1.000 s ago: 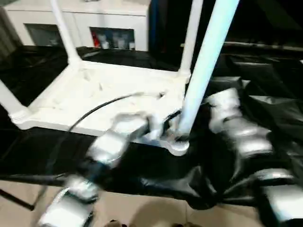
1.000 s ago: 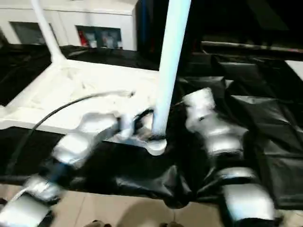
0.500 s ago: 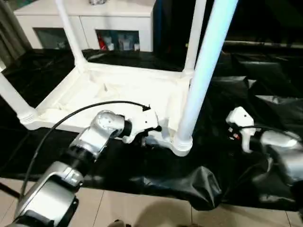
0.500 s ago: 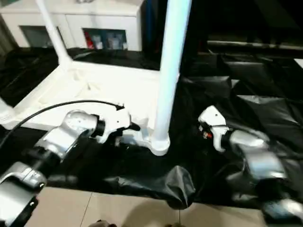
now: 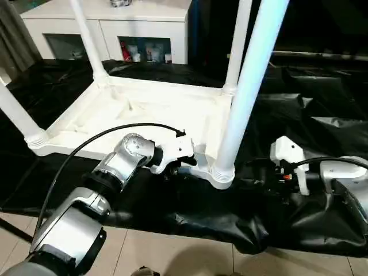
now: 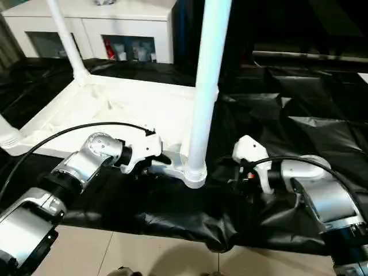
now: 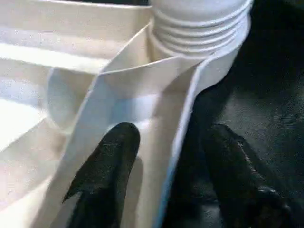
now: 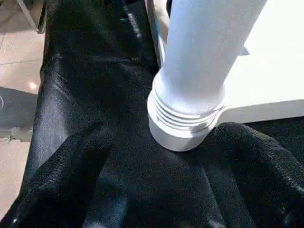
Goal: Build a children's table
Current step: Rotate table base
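The children's table lies upside down on the black sheet, its white ribbed tabletop (image 5: 144,109) facing up. Legs stand upright in the corner sockets, the nearest being the near right leg (image 5: 244,98) in its socket (image 5: 221,175). My left gripper (image 7: 171,130) is at the near rim just left of that socket. It is open, with one finger (image 7: 109,156) over the white inner side and the other over the sheet outside. My right gripper (image 8: 164,137) hovers low on the right of the same leg, open wide, its fingers (image 8: 71,180) flanking the socket without touching.
A white cabinet (image 5: 115,23) with glass doors stands behind the table. Crumpled black sheet (image 5: 310,103) covers the surface to the right, and its folds hang over the tiled floor (image 5: 172,253) at the front. A black cable (image 5: 86,144) arcs over my left forearm.
My right arm has come in beside the near right leg and now sits low over the sheet. My left gripper has settled onto the rim by the corner socket. The camera steadied.
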